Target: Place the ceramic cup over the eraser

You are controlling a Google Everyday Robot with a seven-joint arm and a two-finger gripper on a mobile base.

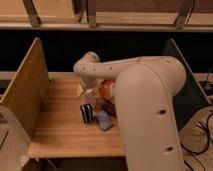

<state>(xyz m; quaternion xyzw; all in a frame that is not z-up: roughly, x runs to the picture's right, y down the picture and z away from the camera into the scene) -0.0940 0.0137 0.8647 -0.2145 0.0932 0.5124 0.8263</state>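
Cream ceramic cup (81, 89) shows beside my hand (89, 96), just behind the eraser (87, 112) on the counter (55, 135). I cannot tell whether the hand grips it. Lowered off-centre, the rim could knock the eraser aside.
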